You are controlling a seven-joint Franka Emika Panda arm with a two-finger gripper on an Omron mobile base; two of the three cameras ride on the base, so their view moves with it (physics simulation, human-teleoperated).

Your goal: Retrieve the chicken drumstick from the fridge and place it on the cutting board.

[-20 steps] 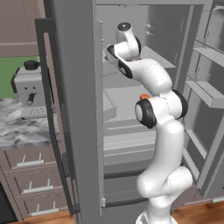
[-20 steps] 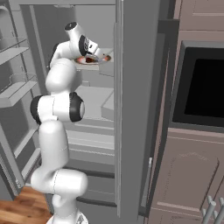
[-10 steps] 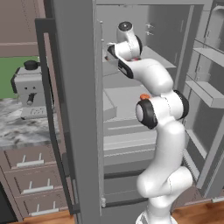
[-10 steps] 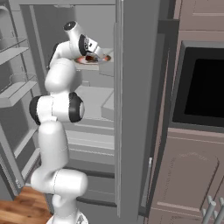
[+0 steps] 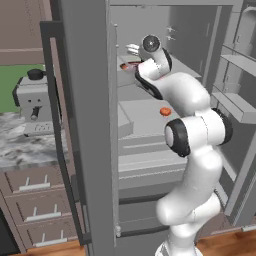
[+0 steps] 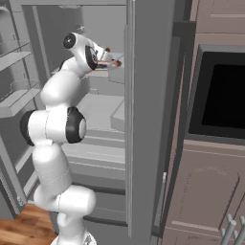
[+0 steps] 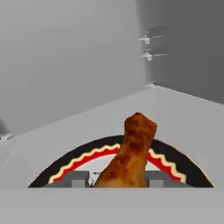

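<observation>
Chicken drumstick (image 7: 131, 153) is held upright-ish above a plate (image 7: 175, 159) w/ black rim and red-yellow wavy band, on an upper shelf (image 7: 183, 118) inside the fridge (image 5: 85, 125). In the hand view the fingers (image 7: 78, 180) stand one each side of the drumstick's lower end, drawn in against it, so looks like they're pinching the meat; actual contact is hidden at the bottom edge. Drumstick already lifted as far as I can tell: it's over the plate.

Gripper (image 6: 109, 58) is deep in the fridge at upper-shelf height, arm (image 5: 190, 130) reaching in through the open doors. A small red-orange ball (image 5: 165, 111) lies on a lower shelf, well apart from the plate.

Progress: fridge open, reach done, grasp apparently made. Left: back out past the door edge, carry to the cutting board, set down. Coffee machine (image 5: 32, 102) stands on the marble bench (image 5: 25, 145) left of the fridge.
</observation>
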